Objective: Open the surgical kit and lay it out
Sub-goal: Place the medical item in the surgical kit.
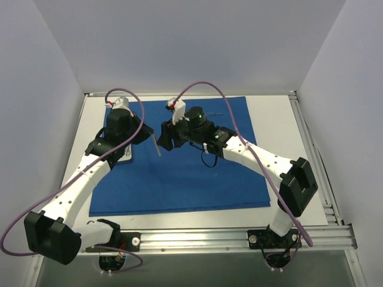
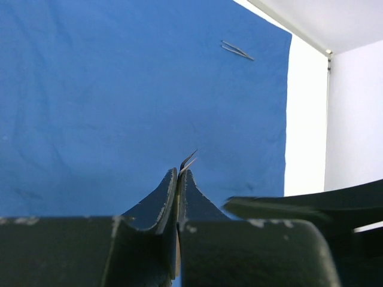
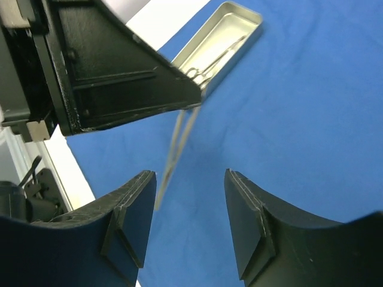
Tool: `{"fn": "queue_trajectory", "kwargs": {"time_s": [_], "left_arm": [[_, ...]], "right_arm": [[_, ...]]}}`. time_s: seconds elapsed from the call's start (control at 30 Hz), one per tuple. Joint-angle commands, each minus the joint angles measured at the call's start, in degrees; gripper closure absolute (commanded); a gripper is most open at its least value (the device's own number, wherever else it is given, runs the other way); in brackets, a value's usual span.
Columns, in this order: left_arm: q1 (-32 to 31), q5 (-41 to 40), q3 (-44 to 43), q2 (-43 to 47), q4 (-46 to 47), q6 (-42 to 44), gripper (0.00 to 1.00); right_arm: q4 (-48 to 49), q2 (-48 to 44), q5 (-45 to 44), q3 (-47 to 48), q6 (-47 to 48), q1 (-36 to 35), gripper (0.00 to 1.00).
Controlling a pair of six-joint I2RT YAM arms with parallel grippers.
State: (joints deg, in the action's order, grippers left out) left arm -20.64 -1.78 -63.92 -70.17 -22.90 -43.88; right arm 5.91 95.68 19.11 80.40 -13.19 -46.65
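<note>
The royal-blue cloth (image 1: 179, 179) lies spread flat as a large sheet. My left gripper (image 1: 149, 135) is shut on thin metal tweezers (image 1: 157, 147) and holds them above the cloth; their tips stick out past the jaws in the left wrist view (image 2: 188, 160). My right gripper (image 1: 164, 142) is open and empty just right of the tweezers, which hang beside its left finger (image 3: 177, 149). The small pale tray (image 3: 251, 24) sits on the cloth with thin instruments in it, mostly hidden under the left arm in the top view (image 1: 128, 158). A second pair of tweezers (image 2: 237, 51) lies at the cloth's far side.
White table (image 1: 281, 119) shows around the cloth, with grey walls on three sides and a metal rail (image 1: 239, 239) at the near edge. A purple cable (image 1: 221, 95) loops over the right arm.
</note>
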Motion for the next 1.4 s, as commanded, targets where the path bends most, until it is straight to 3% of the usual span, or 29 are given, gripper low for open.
{"fn": "queue_trajectory", "kwargs": {"time_s": [0.0,0.2,0.57,0.67,0.7,0.73,0.8,0.83,0.9,0.97,1.07,1.37], "left_arm": [[-0.98,-3.75,0.37,2.49,3.56,-5.07,0.98],[-1.59,-4.2,1.78,4.17,4.35,-7.8,0.98],[-1.68,-2.79,1.69,5.05,4.26,-7.19,0.98],[-1.68,-1.13,1.96,4.69,5.31,-6.66,0.97],[-1.59,-0.86,1.96,4.61,5.49,-5.96,0.9],[-1.59,-0.94,1.78,4.61,5.58,-5.26,0.71],[-1.15,-1.9,1.61,5.04,4.97,-3.59,0.49],[-0.46,-3.04,1.43,5.74,4.62,-2.71,0.28],[0.51,-4.89,0.2,6.71,2.52,0.61,0.12],[2.52,-7.69,-1.02,8.55,1.02,3.17,0.11],[2.46,-12.87,-2.34,10.23,-2.76,7.04,0.1],[-2.12,-17.46,-2.26,11.55,-4.61,11.62,0.1]], "right_arm": [[1.21,1.0,0.84,2.31,1.32,-1.42,0.51],[1.65,2.14,0.4,2.65,1.68,-2.65,0.56],[-0.64,5.3,-0.39,5.82,2.64,-2.74,0.76],[-1.51,6.27,-1.44,7.31,3.26,-2.74,0.99],[-1.87,6.45,-1.8,7.66,3.78,-2.74,1.0],[-3.7,7.15,-2.58,8.88,4.13,-2.74,1.0],[-5.64,7.94,-6.79,10.12,5.45,-2.57,1.0],[-8.08,8.12,-7.85,10.21,7.72,-1.78,1.0],[-9.77,8.3,-8.65,10.04,10.89,-0.64,1.0],[-10.83,7.6,-7.78,8.29,18.35,0.94,1.0],[-13.37,7.24,-13.65,8.01,26.24,3.23,1.0],[-19.36,18.74,-19.28,13.46,57.98,21.95,1.0]]}}
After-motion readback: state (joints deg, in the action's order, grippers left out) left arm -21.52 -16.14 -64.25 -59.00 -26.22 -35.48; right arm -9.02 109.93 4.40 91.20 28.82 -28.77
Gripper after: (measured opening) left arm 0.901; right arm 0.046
